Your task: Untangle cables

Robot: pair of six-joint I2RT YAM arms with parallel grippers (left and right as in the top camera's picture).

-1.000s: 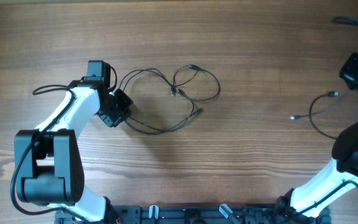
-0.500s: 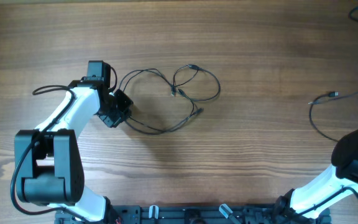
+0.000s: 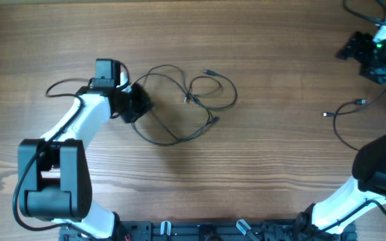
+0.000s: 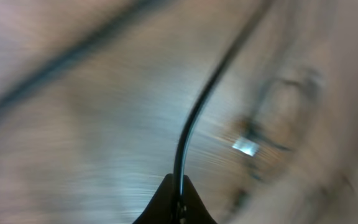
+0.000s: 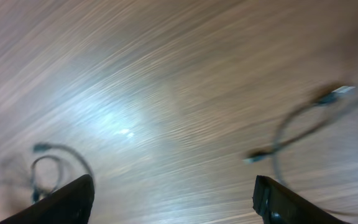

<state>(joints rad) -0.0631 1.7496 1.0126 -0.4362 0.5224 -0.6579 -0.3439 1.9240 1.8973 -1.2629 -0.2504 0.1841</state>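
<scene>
My left fingers (image 4: 163,208) pinched closed on the tangled cables (image 3: 191,99) just left of the bench (image 3: 280,187) centre, my right fingers (image 5: 67,202) spread wide, empty, near the far right corner, a loose cable (image 3: 336,119) by the right edge.

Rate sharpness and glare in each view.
Overhead: sharp, evenly lit, the tangled cables crisp on the table. Left wrist: heavily smeared; only the cable pinched in the left hand reads, with a glare spot beside it. Right wrist: streaked blur, pale glare on the table, the loose cable ghosted at right.
</scene>
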